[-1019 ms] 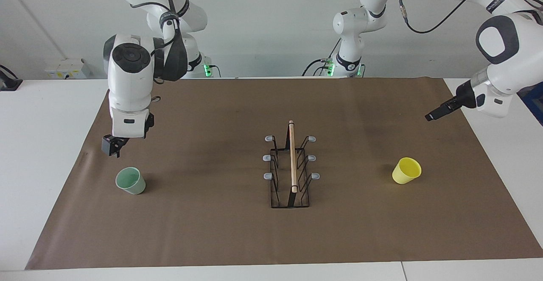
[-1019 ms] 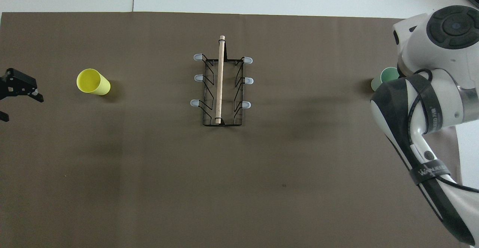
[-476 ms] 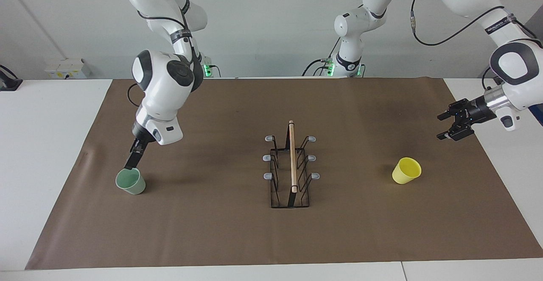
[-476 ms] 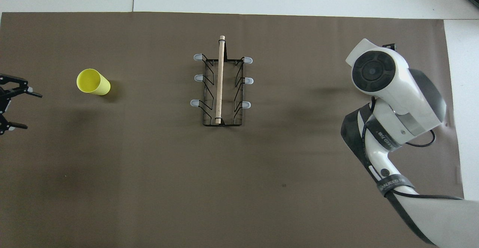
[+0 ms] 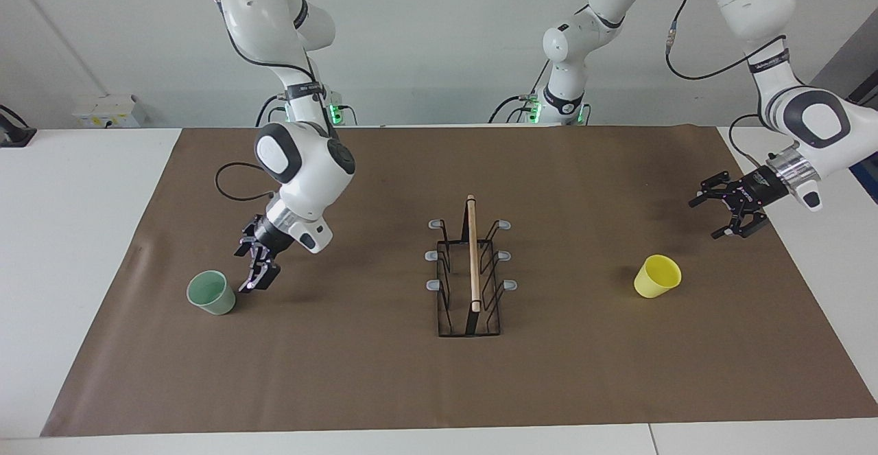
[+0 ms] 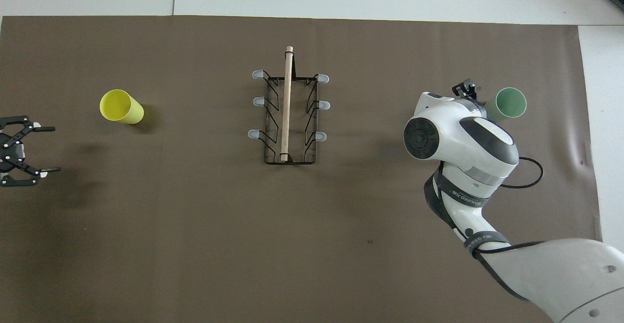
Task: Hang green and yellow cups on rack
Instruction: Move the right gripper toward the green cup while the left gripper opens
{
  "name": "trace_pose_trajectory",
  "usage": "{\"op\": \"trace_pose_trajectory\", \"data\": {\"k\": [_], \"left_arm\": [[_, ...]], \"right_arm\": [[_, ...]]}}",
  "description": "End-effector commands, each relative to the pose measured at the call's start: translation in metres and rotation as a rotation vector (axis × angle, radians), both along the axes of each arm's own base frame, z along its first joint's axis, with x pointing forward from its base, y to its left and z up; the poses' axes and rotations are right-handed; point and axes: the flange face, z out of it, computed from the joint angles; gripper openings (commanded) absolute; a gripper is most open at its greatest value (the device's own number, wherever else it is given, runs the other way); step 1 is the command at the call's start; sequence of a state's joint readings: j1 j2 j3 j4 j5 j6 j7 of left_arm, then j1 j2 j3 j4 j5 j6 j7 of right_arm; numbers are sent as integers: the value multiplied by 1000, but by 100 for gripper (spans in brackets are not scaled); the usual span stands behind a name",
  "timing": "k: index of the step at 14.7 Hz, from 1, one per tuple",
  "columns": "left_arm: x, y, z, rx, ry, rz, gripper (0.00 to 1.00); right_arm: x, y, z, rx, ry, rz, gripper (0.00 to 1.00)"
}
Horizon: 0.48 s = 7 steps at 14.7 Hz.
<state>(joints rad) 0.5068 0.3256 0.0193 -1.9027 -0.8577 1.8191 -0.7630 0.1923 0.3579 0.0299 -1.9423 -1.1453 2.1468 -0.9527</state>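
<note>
facing view shows the right claw (image 5: 252,267) low over the brown mat (image 5: 384,372), just beside the green cup (image 5: 211,292) on the side toward the rack, its fingers spread apart and holding nothing. whether a fingertip touches the cup's wall cannot be told. the green cup stands upright with its mouth up, near the right arm's end of the bench (image 5: 75,235). in the overhead view the right arm's bulky wrist covers most of that claw (image 6: 466,89), with only its dark tip showing next to the green cup (image 6: 510,102).

the left claw (image 5: 724,208) hangs in the air over the mat's edge at the left arm's end, fingers splayed wide and empty; the overhead view shows the same claw (image 6: 36,150) spread apart at the picture's border. the yellow cup (image 5: 657,276) stands upright on the mat, its mouth up, well apart from that claw. from overhead the yellow cup (image 6: 121,106) sits about as far from the robots as the green one.

the rack (image 5: 470,273) stands in the middle of the mat between the two cups, its wooden rod (image 5: 472,252) running away from the robots, all grey-tipped prongs bare.
</note>
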Motion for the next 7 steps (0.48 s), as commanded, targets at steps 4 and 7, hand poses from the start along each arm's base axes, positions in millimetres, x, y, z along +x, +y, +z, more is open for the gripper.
{"op": "trace_pose_trajectory", "data": {"k": [4,7], "left_arm": [[-45,-28,-43,-210,50,393,100],[-42,-35,-48,-245,39,441,100]], "right_arm": [[-4,-2,-53,-46,-67,-15,100],[-9,-19,-63,-53,-84,-19,100]]}}
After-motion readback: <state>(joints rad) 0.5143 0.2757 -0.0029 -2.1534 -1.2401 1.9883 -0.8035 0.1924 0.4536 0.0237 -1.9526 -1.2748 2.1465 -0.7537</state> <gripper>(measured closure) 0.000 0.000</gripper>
